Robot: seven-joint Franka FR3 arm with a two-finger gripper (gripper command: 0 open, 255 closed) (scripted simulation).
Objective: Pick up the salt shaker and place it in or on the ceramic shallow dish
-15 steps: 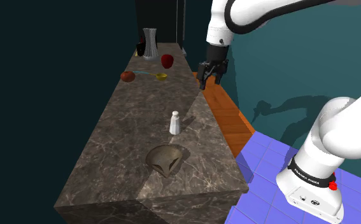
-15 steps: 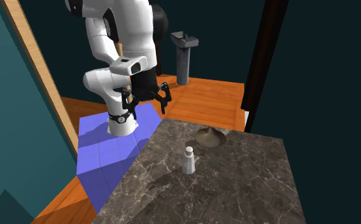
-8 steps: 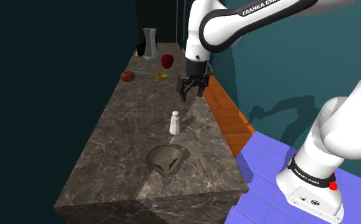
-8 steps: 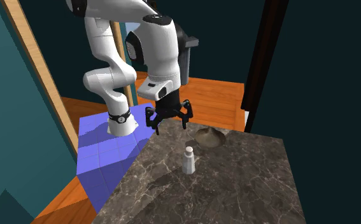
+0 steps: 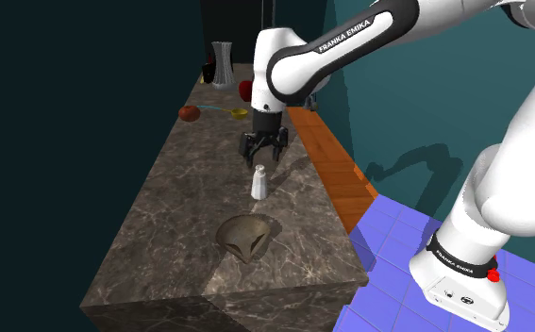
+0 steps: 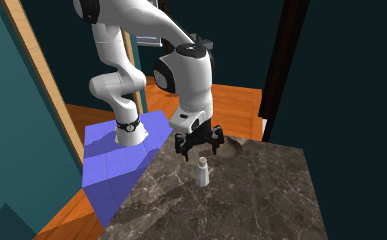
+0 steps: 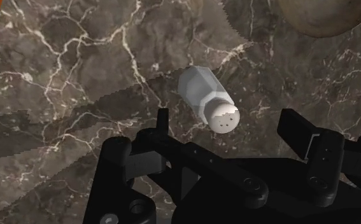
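Dish (image 6: 233,148) perhaps partly behind tool (image 6: 200,153)

Shallow dish (image 7: 325,14) partly off-frame

"FRANKA EMIKA" on the arm (image 5: 348,36); perhaps likewise on its base (image 5: 460,283).

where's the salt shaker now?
The salt shaker stands upright on the counter in the shoulder view, just beneath the open gripper, with the shallow dish nearer the camera.
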